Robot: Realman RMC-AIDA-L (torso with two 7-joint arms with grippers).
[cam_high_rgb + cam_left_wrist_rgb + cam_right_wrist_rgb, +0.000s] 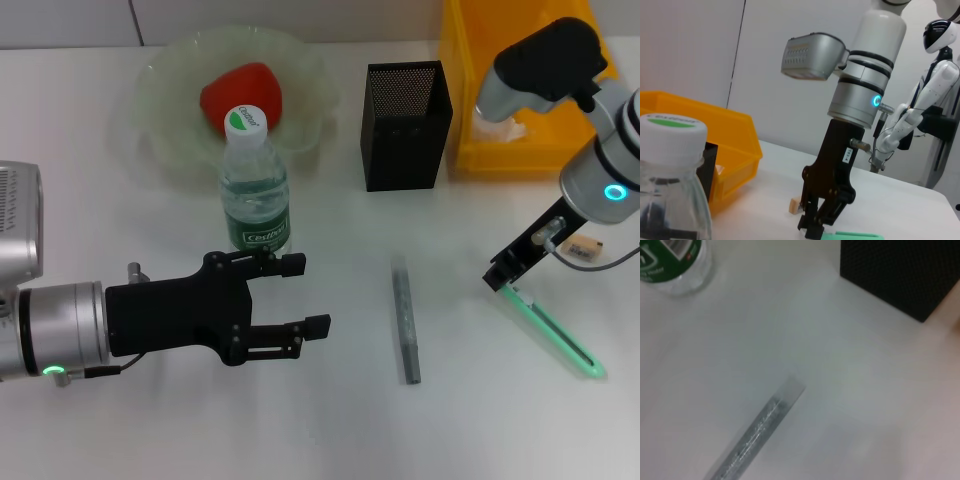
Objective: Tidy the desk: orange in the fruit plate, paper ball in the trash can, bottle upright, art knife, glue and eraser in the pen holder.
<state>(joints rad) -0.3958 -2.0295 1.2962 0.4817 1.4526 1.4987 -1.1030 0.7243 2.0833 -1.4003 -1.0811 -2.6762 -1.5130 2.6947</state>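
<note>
Two grippers show, but only the right gripper (503, 283) looks busy. It is down at the far end of the green art knife (556, 338), which lies flat on the white desk (330, 430), in front of and to the right of the black pen holder (402, 125). Its fingers are pinched on the knife. The step looks like picking up the knife. Next it needs a lift and a move back to the pen holder. The small eraser (580, 247) sits just beside that gripper. The grey glue stick (405, 320) lies in front of the pen holder. The left gripper (297, 294) waits with its fingers apart, in front of the upright water bottle (254, 182), left of the pen holder.
</note>
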